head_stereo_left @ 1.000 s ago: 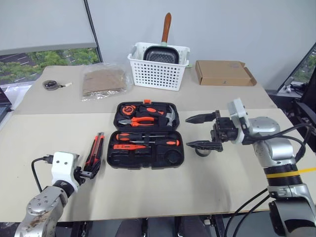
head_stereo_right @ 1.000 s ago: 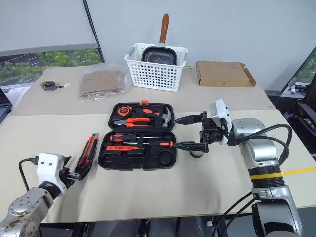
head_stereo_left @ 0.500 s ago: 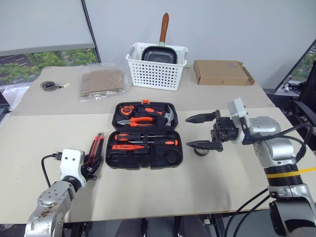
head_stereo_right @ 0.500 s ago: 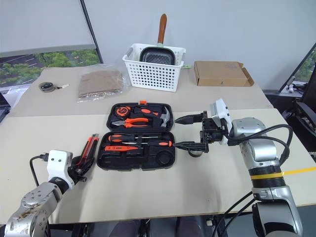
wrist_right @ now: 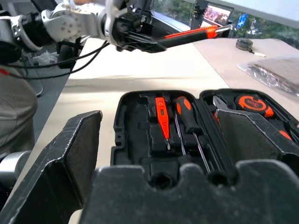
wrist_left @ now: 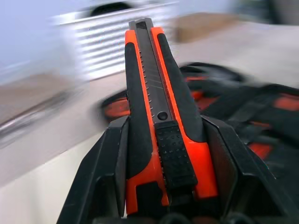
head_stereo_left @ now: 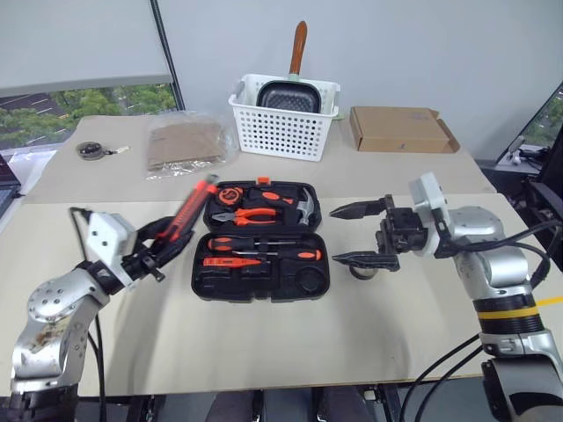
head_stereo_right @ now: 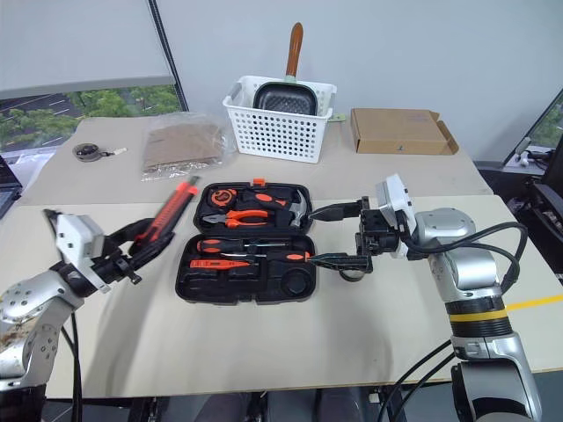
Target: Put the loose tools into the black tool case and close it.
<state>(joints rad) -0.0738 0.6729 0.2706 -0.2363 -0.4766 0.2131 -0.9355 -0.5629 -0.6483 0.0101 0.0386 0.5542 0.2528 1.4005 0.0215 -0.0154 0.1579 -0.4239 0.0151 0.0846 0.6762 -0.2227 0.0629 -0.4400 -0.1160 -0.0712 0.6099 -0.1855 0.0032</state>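
The black tool case (head_stereo_left: 201,264) lies open mid-table, with pliers, a hammer and screwdrivers (head_stereo_left: 264,250) in its slots. My left gripper (head_stereo_left: 157,251) is shut on the orange-black utility knife (head_stereo_left: 189,211), holding it off the table, tilted up, beside the case's left edge. In the left wrist view the knife (wrist_left: 156,93) sits clamped between both fingers (wrist_left: 107,177). My right gripper (head_stereo_left: 336,235) hangs open just right of the case, pointing at it. A small greyish tape ring (head_stereo_left: 360,272) lies on the table under its lower finger. The right wrist view shows the case (wrist_right: 135,135) and the held knife (wrist_right: 191,35).
At the back stand a white basket (head_stereo_left: 283,132) holding a black pan, a brown cardboard box (head_stereo_left: 400,129) to its right and a plastic bag (head_stereo_left: 185,145) to its left. A round dark disc with a cord (head_stereo_left: 90,150) lies far back left.
My left gripper closed on the utility knife, lifted it off the table and swung it up and right toward the case. The right gripper has stayed put and open.
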